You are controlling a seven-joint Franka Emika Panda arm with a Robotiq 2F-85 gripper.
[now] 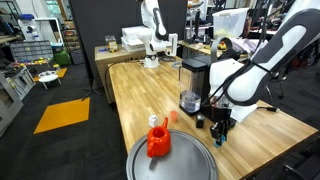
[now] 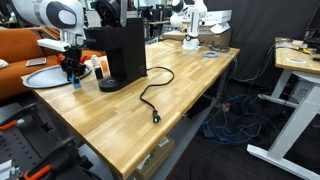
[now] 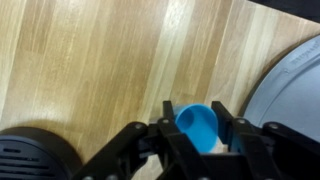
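Observation:
In the wrist view a small blue cup sits between the black fingers of my gripper, which press on both its sides; the gripper is shut on it. In an exterior view the gripper reaches down to the wooden table with a bit of blue at its tips. In an exterior view the gripper stands at the table's far left corner with the blue cup under it.
A black coffee machine stands just beside the gripper. A large grey round tray holds a red object. A black cable trails across the table. A second robot arm stands at the far end.

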